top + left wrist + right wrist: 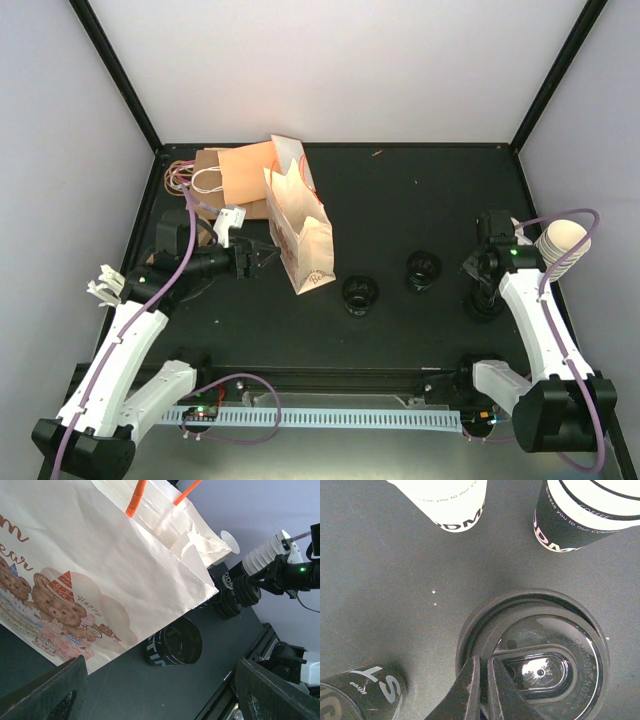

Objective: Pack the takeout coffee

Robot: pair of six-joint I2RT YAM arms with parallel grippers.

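Coffee cup point(452, 502), apart, well beyond right fingers point(468, 687)

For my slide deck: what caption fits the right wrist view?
Shut right tool at the rim of a black lid, with a white cup, black-and-white cup and black cup around it.
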